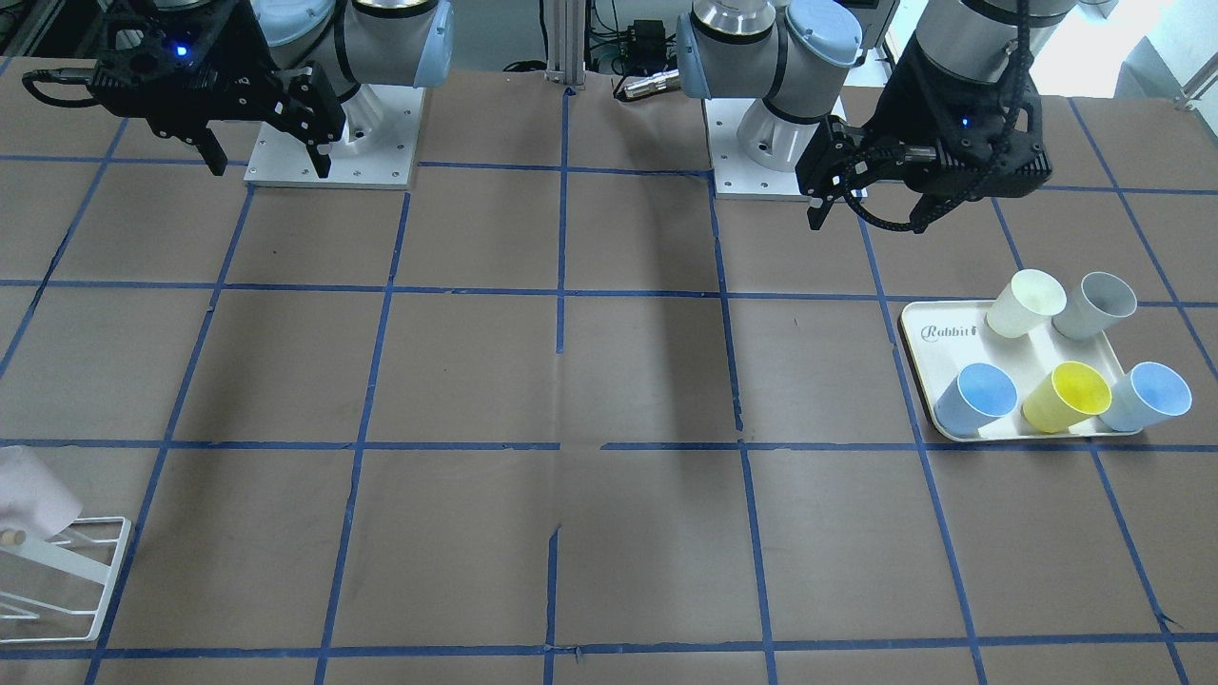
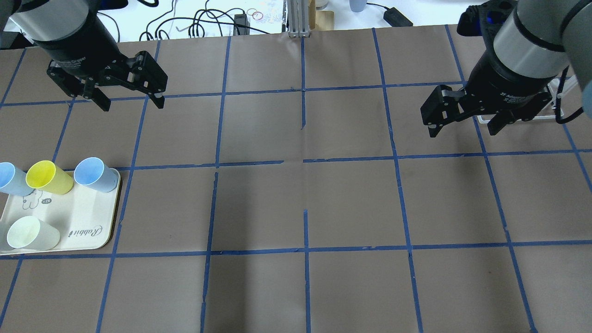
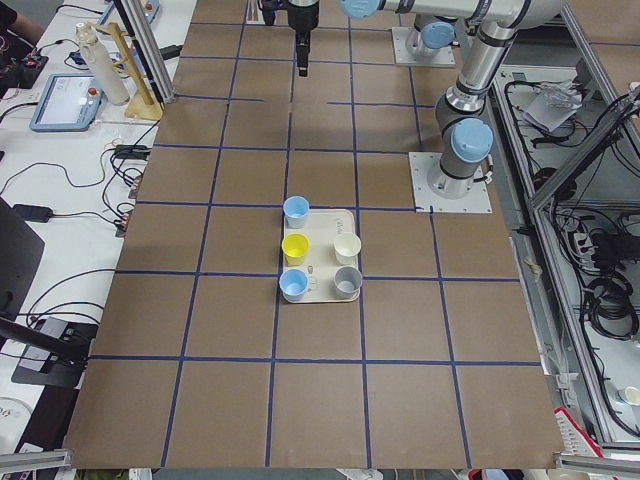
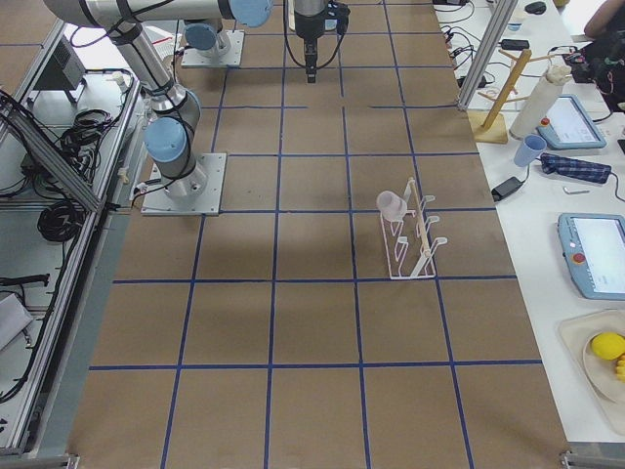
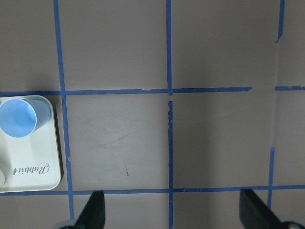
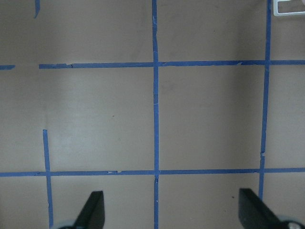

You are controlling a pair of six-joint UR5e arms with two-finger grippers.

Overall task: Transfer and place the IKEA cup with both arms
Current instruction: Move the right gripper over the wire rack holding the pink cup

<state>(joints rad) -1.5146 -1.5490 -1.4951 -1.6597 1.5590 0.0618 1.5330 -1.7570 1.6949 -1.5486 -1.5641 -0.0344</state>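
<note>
The IKEA cup (image 1: 29, 495) hangs tilted on a peg of the white wire rack (image 4: 408, 239) at the robot's right end of the surface (image 1: 609, 381), seen here from your side of the cell. Next along, the right hand (image 1: 269, 164) hovers near its arm's base, jaws spread wide and holding nothing. The left hand (image 1: 866, 221) does likewise, released and empty, well clear of the tray (image 1: 937, 354), where five other cups stand and one spot is bare. By the look of it, you have the pink cup delivered and both arms parked. Should you want another cup moved, the next step likely calls for the left hand to drop over a tray cup, grip its wall, carry it to mid-surface and pass it to the right hand.
</note>
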